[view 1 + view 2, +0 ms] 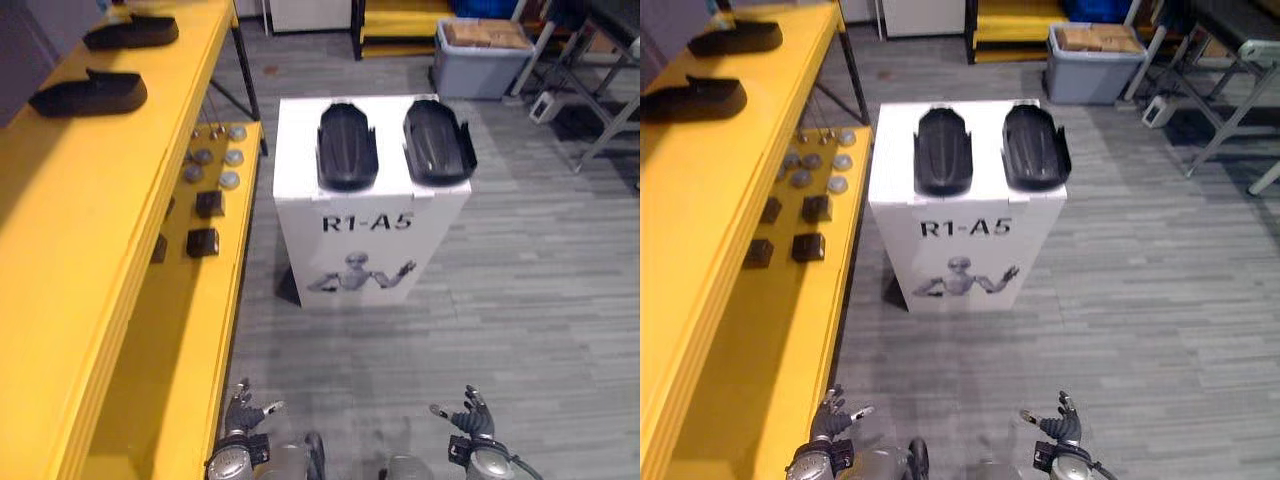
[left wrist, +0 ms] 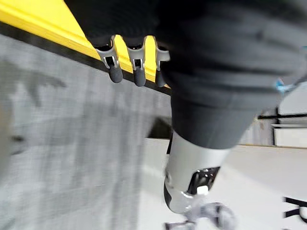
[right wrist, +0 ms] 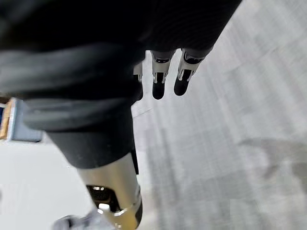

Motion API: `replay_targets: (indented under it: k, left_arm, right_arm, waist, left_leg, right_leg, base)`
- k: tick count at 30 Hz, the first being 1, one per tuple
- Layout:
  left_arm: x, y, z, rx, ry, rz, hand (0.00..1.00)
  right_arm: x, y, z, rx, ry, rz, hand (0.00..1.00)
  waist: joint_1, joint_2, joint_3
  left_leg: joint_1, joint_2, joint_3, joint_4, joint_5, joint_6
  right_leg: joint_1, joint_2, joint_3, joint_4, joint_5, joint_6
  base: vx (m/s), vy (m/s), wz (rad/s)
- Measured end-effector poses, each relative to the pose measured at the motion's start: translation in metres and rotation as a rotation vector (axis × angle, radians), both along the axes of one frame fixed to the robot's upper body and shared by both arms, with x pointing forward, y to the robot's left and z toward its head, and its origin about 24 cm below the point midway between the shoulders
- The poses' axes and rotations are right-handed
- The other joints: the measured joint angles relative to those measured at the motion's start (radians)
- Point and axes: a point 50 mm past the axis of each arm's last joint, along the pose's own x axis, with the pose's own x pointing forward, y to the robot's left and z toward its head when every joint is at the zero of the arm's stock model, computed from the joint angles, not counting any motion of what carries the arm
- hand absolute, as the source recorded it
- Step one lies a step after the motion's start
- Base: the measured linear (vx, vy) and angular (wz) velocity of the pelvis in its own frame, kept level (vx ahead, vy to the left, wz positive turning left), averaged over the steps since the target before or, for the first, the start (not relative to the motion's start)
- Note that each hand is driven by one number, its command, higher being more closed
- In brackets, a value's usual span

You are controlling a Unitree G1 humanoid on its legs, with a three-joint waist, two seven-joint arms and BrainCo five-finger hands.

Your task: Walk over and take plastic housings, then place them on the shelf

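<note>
Count: four plastic housings, none in hand.
- Two lie on top of the white box (image 1: 300,150) at frame centre. The left housing (image 1: 347,146) and right housing (image 1: 437,142) are side by side with a gap between them. Both are matte black, elongated shells with rounded ends; the right one has small tabs sticking out at its sides.
- Two more sit on the top board of the yellow shelf (image 1: 70,230) at upper left: the near shelf housing (image 1: 90,94) and the far shelf housing (image 1: 132,32). Same black, long low shape, well apart.

The shelf's lower board holds at least six round grey discs (image 1: 233,157) and four small black square blocks (image 1: 817,208).

The box is a tall smooth block with black lettering and a robot figure on its front. One grey plastic bin (image 1: 470,78) at upper right, brown contents. The floor (image 1: 540,300) is grey plank pattern.

My left hand (image 1: 240,412) is at bottom left of centre and my right hand (image 1: 470,415) at bottom right. Both are loosely spread, fingers relaxed, holding nothing.
</note>
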Motion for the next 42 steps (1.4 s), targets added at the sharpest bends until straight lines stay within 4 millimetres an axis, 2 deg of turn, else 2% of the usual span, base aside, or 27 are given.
replay_targets:
  k: [2,3,4,5,6,7,9,10,11,12,13,14,15,16,17,18,19,20,22,23,26,28,29,34,37,42]
  left_arm:
    - [0.004,0.003,0.002,0.011,-0.012,-0.001,0.00]
    - [0.008,0.004,0.004,0.015,-0.021,-0.004,0.00]
    - [0.008,0.004,0.004,0.016,-0.023,-0.004,0.00]
    - [0.008,0.005,0.004,0.017,-0.023,-0.002,0.00]
    - [0.006,0.008,0.003,0.023,-0.015,0.005,0.00]
    - [0.003,0.004,-0.002,0.007,0.014,0.015,0.00]
    - [0.004,0.001,-0.002,-0.003,0.009,0.018,0.00]
    - [0.005,-0.003,-0.002,-0.015,0.002,0.017,0.00]
    - [0.005,-0.004,-0.002,-0.021,0.000,0.020,0.00]
    - [0.004,-0.005,-0.003,-0.038,-0.002,0.051,0.00]
    - [0.003,-0.006,-0.003,-0.044,-0.001,0.063,0.00]
    - [0.003,-0.005,-0.003,-0.044,-0.001,0.063,0.00]
    - [0.001,-0.007,-0.004,-0.048,0.007,0.062,0.00]
    - [0.001,-0.008,-0.004,-0.053,0.007,0.062,0.00]
    - [0.001,-0.009,-0.005,-0.053,0.007,0.061,0.00]
    - [0.001,-0.010,-0.005,-0.054,0.009,0.057,0.00]
    - [0.001,-0.010,-0.005,-0.054,0.009,0.052,0.00]
    - [-0.003,-0.012,-0.007,-0.055,0.023,0.045,0.00]
    - [-0.006,-0.008,-0.009,-0.044,0.041,0.046,0.00]
    - [-0.008,-0.005,-0.010,-0.037,0.045,0.050,0.00]
    - [-0.014,0.000,-0.011,-0.022,0.060,0.054,0.00]
    - [-0.015,0.005,-0.011,-0.011,0.062,0.060,0.00]
    - [-0.016,0.007,-0.012,-0.006,0.067,0.064,0.00]
    - [-0.027,0.011,-0.015,-0.001,0.092,0.076,0.00]
    - [-0.036,0.012,-0.018,-0.006,0.114,0.073,0.00]
    - [-0.049,0.012,-0.021,-0.008,0.145,0.067,0.00]
  right_arm:
    - [0.006,0.001,0.000,0.001,-0.003,0.004,0.00]
    - [0.008,0.000,0.001,0.001,-0.004,0.007,0.00]
    - [0.007,-0.001,0.000,-0.002,0.000,0.006,0.00]
    - [0.005,-0.001,-0.001,-0.002,0.005,0.005,0.00]
    - [0.002,-0.002,-0.002,-0.003,0.016,0.003,0.00]
    - [-0.004,-0.009,-0.005,-0.022,0.047,0.002,0.00]
    - [0.003,-0.009,-0.002,-0.025,0.030,0.005,0.00]
    - [0.003,-0.012,-0.001,-0.026,0.028,-0.009,0.00]
    - [0.000,-0.014,-0.002,-0.028,0.032,-0.015,0.00]
    - [-0.006,-0.014,-0.004,-0.030,0.045,-0.015,0.00]
    - [-0.012,-0.010,-0.004,-0.027,0.047,-0.002,0.00]
    - [-0.014,-0.008,-0.004,-0.023,0.044,-0.002,0.00]
    - [-0.012,-0.005,-0.004,-0.015,0.033,-0.004,0.00]
    - [-0.009,-0.005,-0.003,-0.009,0.023,-0.014,0.00]
    - [-0.008,-0.004,-0.002,0.000,0.017,-0.025,0.00]
    - [-0.007,-0.004,-0.002,0.013,0.007,-0.049,0.00]
    - [-0.007,-0.004,-0.002,0.015,0.006,-0.056,0.00]
    - [-0.010,-0.006,-0.003,0.014,0.016,-0.065,0.00]
    - [-0.013,-0.002,-0.007,0.030,0.031,-0.073,0.00]
    - [-0.020,-0.004,-0.009,0.029,0.045,-0.087,0.00]
    - [-0.022,-0.009,-0.005,0.024,0.024,-0.116,0.00]
    - [-0.020,-0.015,0.001,0.012,-0.011,-0.139,0.00]
    - [-0.020,-0.021,0.006,-0.002,-0.035,-0.162,0.00]
    - [-0.013,-0.082,0.075,-0.225,-0.297,-0.271,0.00]
    - [-0.006,-0.102,0.106,-0.322,-0.389,-0.266,0.00]
    - [0.016,-0.113,0.147,-0.456,-0.506,-0.187,0.00]
  waist:
    - [-0.014,0.008,0.001]
    - [-0.014,0.015,0.005]
    - [-0.015,0.026,0.010]
    - [-0.017,0.027,0.010]
    - [-0.020,0.014,0.002]
    - [-0.022,0.046,-0.006]
    - [-0.016,0.044,-0.017]
    - [-0.023,0.046,-0.017]
    - [-0.025,0.047,-0.015]
    - [-0.023,0.056,-0.014]
    - [-0.012,0.056,-0.014]
    - [-0.004,0.051,-0.015]
    - [0.014,0.039,-0.015]
    - [0.014,0.039,-0.015]
    - [0.015,0.037,-0.014]
    - [0.014,0.038,-0.014]
    - [0.014,0.042,-0.014]
    - [0.015,0.065,-0.020]
    - [0.013,0.038,-0.028]
    - [0.014,0.015,-0.038]
    - [0.012,0.012,-0.042]
    - [0.014,0.011,-0.042]
    - [0.014,0.010,-0.042]
    - [0.006,0.001,-0.072]
    - [-0.008,-0.010,-0.082]
    - [-0.033,-0.010,-0.108]
  left_leg:
    - [0.043,0.025,-0.010,-0.034,0.000,-0.001]
    - [0.081,0.051,-0.009,-0.049,-0.005,-0.019]
    - [0.118,0.078,-0.008,-0.054,-0.023,-0.056]
    - [0.137,0.089,-0.006,-0.056,-0.035,-0.077]
    - [0.178,0.103,-0.003,-0.057,-0.065,-0.127]
    - [0.196,0.138,-0.002,-0.043,-0.077,-0.151]
    - [0.133,0.150,-0.003,0.040,-0.055,-0.178]
    - [0.116,0.155,-0.007,0.072,-0.054,-0.181]
    - [0.107,0.163,-0.009,0.094,-0.025,-0.168]
    - [0.085,0.190,-0.013,0.221,0.044,-0.155]
    - [0.032,0.221,-0.017,0.385,0.105,-0.148]
    - [-0.004,0.229,-0.021,0.468,0.164,-0.139]
    - [-0.063,0.240,-0.021,0.540,0.073,-0.160]
    - [-0.113,0.236,-0.016,0.486,-0.008,-0.180]
    - [-0.126,0.230,-0.008,0.422,-0.024,-0.183]
    - [-0.138,0.216,0.000,0.251,-0.020,-0.185]
    - [-0.139,0.208,-0.003,0.159,-0.001,-0.176]
    - [-0.131,0.203,-0.015,0.001,0.143,-0.156]
    - [-0.095,0.164,-0.002,-0.043,0.148,-0.150]
    - [-0.069,0.131,0.011,-0.088,0.160,-0.137]
    - [-0.030,0.091,0.034,-0.153,0.172,-0.119]
    - [-0.015,0.084,0.041,-0.172,0.174,-0.117]
    - [-0.001,0.084,0.048,-0.184,0.174,-0.118]
    - [0.044,0.081,0.068,-0.259,0.191,-0.124]
    - [0.061,0.083,0.079,-0.289,0.203,-0.129]
    - [0.069,0.080,0.079,-0.321,0.220,-0.129]
  right_leg:
    - [-0.063,0.007,-0.063,-0.089,-0.011,-0.022]
    - [-0.106,0.023,-0.091,-0.194,-0.008,-0.025]
    - [-0.131,0.055,-0.095,-0.337,0.015,-0.047]
    - [-0.136,0.067,-0.094,-0.417,0.045,-0.064]
    - [-0.129,0.096,-0.077,-0.563,0.229,-0.091]
    - [-0.107,0.136,-0.080,-0.585,0.314,-0.146]
    - [-0.102,0.140,-0.054,-0.601,0.310,-0.162]
    - [-0.059,0.138,-0.058,-0.637,0.305,-0.161]
    - [-0.029,0.143,-0.068,-0.655,0.295,-0.154]
    - [0.042,0.162,-0.090,-0.682,0.269,-0.146]
    - [0.116,0.172,-0.089,-0.728,0.259,-0.141]
    - [0.146,0.172,-0.089,-0.755,0.259,-0.141]
    - [0.179,0.164,-0.082,-0.787,0.260,-0.141]
    - [0.187,0.151,-0.081,-0.789,0.262,-0.139]
    - [0.189,0.144,-0.078,-0.788,0.262,-0.138]
    - [0.195,0.131,-0.073,-0.787,0.261,-0.133]
    - [0.200,0.129,-0.069,-0.787,0.257,-0.122]
    - [0.212,0.145,-0.043,-0.790,0.230,-0.076]
    - [0.223,0.113,0.001,-0.799,0.212,-0.054]
    - [0.225,0.082,0.009,-0.799,0.201,-0.038]
    - [0.224,0.050,0.037,-0.802,0.195,-0.027]
    - [0.228,0.045,0.042,-0.801,0.195,-0.023]
    - [0.233,0.045,0.054,-0.802,0.196,-0.022]
    - [0.237,0.054,0.072,-0.807,0.196,-0.022]
    - [0.237,0.061,0.085,-0.810,0.196,-0.022]
    - [0.235,0.064,0.086,-0.821,0.196,-0.022]
  base:
    - [0.40,-0.045,0.19]
    - [0.61,-0.118,0.12]
    - [0.41,-0.093,0.07]
    - [0.55,-0.144,0.16]
    - [0.61,-0.186,0.13]
    - [0.71,-0.217,-0.01]
    - [0.55,-0.214,-0.20]
    - [0.40,-0.204,0.01]
    - [0.35,-0.195,0.30]
    - [0.31,-0.158,0.35]
    - [0.30,-0.119,0.26]
    - [0.28,-0.045,0.02]
    - [0.25,0.013,-0.11]
    - [0.27,0.066,-0.13]
    - [0.20,0.103,-0.06]
    - [0.17,0.164,-0.07]
    - [0.17,0.209,-0.18]
    - [0.20,0.245,-0.18]
    - [0.17,0.195,-0.08]
    - [0.13,0.140,-0.02]
    - [0.12,0.126,-0.10]
    - [0.09,0.048,-0.07]
    - [0.08,0.021,-0.16]
    - [0.08,-0.002,-0.12]
    - [0.07,-0.009,-0.12]
    - [0.01,-0.004,-0.01]
